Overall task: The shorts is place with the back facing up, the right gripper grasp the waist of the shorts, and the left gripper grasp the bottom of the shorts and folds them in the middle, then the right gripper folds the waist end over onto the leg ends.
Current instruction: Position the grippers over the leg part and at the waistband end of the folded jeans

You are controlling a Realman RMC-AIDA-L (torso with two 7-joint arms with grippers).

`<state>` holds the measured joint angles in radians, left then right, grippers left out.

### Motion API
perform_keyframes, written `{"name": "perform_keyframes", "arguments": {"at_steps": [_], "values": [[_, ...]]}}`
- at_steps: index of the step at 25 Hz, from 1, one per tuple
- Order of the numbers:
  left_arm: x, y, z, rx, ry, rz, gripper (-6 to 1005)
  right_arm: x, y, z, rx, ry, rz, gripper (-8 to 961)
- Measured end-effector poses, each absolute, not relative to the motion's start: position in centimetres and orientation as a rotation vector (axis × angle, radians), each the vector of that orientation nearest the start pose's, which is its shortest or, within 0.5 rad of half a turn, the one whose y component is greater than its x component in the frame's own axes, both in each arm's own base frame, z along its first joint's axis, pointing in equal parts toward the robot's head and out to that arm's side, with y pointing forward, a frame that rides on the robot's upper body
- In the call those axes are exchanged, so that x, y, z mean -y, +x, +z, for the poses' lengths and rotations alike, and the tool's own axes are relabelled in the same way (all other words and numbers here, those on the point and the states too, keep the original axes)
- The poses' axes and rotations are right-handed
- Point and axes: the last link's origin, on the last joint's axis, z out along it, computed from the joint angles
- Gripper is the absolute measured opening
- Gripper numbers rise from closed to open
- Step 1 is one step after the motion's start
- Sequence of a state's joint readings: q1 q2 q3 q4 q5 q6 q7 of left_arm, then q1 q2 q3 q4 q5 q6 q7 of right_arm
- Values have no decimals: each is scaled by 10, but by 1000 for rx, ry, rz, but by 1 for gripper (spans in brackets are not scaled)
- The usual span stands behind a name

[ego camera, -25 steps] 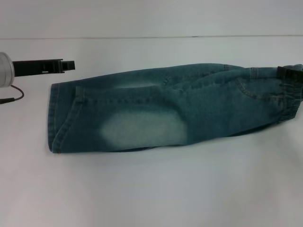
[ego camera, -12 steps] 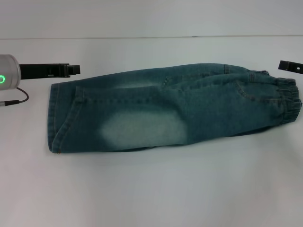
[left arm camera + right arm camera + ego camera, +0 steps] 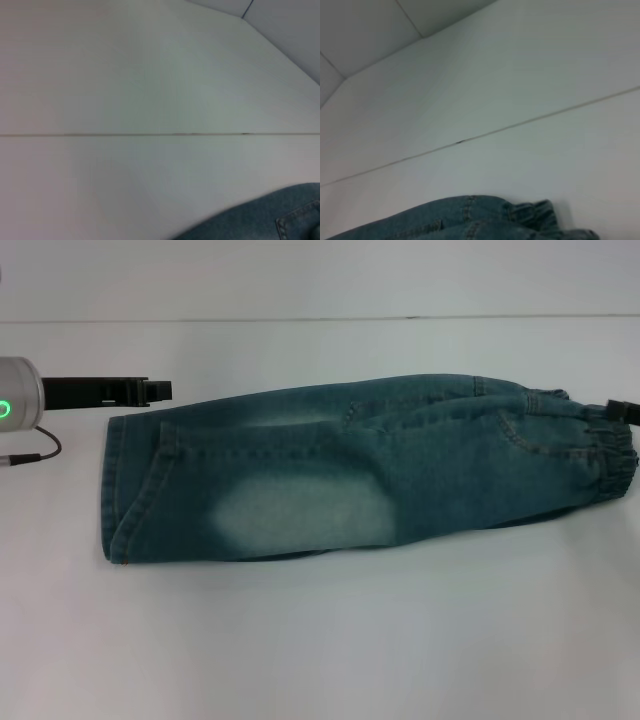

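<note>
The shorts (image 3: 360, 475) lie flat on the white table, folded lengthwise, blue-green denim with a pale faded patch. The bottom of the shorts, with its stitched hems (image 3: 112, 490), is at the left. The ruffled elastic waist end (image 3: 610, 455) is at the right. My left gripper (image 3: 158, 390), black on a silver wrist with a green light, hovers just beyond the far corner of the leg ends, apart from the cloth. Only a black tip of my right gripper (image 3: 622, 411) shows, at the waistband's far edge. A denim corner (image 3: 260, 225) appears in the left wrist view, and the waistband (image 3: 532, 212) in the right wrist view.
The white table (image 3: 320, 640) stretches around the shorts, and a thin seam line (image 3: 300, 320) crosses it at the back. A black cable (image 3: 35, 452) hangs by the left wrist.
The right gripper left the waistband, rose to the right, and has now come back down to the waistband's far edge. The left gripper shifted slightly right, then stayed put.
</note>
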<state>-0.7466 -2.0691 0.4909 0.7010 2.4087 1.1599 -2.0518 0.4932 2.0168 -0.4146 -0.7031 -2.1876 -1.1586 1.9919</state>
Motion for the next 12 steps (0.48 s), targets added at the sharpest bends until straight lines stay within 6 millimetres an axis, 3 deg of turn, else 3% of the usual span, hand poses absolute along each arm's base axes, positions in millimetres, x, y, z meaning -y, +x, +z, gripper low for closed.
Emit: {"name": "perform_keyframes", "arguments": {"at_steps": [7,12], "values": [[-412,-260,25,1279,-2324,-377,78,-333,372,79,-1478,-1862,661,896],[-409,-252,20,1277,-2383,-343,77,-327,371,74,-1472,-1902,661,895]]}}
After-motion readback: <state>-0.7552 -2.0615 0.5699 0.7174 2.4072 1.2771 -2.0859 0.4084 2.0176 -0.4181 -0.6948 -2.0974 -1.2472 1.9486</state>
